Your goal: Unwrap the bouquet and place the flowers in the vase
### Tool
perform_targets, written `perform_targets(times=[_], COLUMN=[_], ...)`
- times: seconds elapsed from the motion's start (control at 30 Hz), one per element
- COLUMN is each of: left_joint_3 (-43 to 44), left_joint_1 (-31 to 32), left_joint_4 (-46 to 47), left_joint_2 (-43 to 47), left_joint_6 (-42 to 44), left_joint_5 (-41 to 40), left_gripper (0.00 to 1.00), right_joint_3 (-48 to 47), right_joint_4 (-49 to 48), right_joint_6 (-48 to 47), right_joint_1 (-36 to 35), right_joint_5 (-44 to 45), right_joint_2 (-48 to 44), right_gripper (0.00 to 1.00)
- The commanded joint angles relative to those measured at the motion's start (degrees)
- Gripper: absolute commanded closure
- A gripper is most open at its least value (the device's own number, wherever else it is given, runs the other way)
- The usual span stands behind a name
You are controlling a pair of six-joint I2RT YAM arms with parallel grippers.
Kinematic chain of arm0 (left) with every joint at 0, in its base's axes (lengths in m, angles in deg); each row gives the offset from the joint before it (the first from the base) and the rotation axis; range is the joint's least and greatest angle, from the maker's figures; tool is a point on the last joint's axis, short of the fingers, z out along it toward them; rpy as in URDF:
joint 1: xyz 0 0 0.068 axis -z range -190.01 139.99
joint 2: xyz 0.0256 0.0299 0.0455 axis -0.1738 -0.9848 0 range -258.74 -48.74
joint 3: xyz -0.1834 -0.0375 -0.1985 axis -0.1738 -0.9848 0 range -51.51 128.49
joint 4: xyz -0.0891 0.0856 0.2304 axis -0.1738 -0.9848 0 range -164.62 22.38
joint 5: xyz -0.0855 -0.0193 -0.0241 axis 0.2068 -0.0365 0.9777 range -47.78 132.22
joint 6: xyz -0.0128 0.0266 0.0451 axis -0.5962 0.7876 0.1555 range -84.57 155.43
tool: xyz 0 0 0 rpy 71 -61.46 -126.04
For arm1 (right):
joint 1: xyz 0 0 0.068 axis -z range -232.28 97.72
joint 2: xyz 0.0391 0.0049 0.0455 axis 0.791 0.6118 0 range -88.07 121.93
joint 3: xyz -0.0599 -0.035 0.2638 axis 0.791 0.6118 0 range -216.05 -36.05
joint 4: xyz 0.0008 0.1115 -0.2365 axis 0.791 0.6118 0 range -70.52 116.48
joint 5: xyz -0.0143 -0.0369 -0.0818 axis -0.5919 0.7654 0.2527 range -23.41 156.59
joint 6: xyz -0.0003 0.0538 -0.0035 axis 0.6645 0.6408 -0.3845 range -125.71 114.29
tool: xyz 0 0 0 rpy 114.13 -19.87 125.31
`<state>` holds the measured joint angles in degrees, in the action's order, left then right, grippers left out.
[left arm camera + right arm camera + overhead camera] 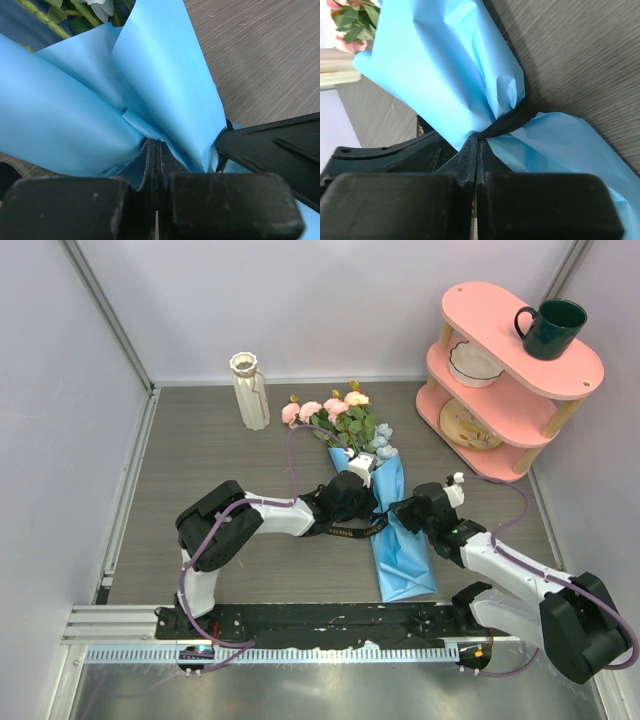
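The bouquet lies on the table, its flowers (pixel 335 412) pointing to the back and its blue paper wrap (pixel 405 560) fanning toward me. A black gold-lettered ribbon (pixel 350 531) cinches the waist, one end trailing left. My left gripper (pixel 374 503) is shut, its tips (pixel 154 144) pressed into the wrap's fold (pixel 165 65); nothing shows between them. From the right, my right gripper (pixel 396 511) meets it, shut (pixel 479 136) on the ribbon (pixel 512 120) where it circles the wrap (pixel 435 65). The cream ribbed vase (pixel 250 390) stands upright at the back left, apart from both arms.
A pink three-tier shelf (pixel 575 375) stands at the back right with a dark green mug (pixel 550 328) on top, a white bowl (pixel 475 362) on the middle tier and a plate (pixel 468 425) below. Pale walls enclose the table on three sides.
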<state>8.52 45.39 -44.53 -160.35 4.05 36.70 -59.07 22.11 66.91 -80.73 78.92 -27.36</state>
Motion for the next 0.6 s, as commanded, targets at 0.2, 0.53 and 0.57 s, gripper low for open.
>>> perform_targets(times=[0.2,0.53,0.57], left_joint_3=[2.99,3.08,3.08], left_joint_1=[0.50,0.41,0.41], left_joint_4=[-5.07,-5.86,-5.87], left_joint_2=[-1.77,-1.68,-1.59], left_joint_6=[-0.18,0.09,0.17], left_joint_5=[-1.16,-1.69,-1.86], left_gripper=[1.00,1.00,1.00], right_joint_3=[-3.60,-13.44,-14.93], right_joint_4=[3.24,14.32,16.24], right_joint_6=[-0.19,-14.32,-15.57], right_joint_1=[-0.03,-0.12,-0.12], right_joint_5=[5.94,16.83,18.06], right_joint_2=[-10.34,-18.34,-18.69], right_gripper=[0.99,0.99,0.99])
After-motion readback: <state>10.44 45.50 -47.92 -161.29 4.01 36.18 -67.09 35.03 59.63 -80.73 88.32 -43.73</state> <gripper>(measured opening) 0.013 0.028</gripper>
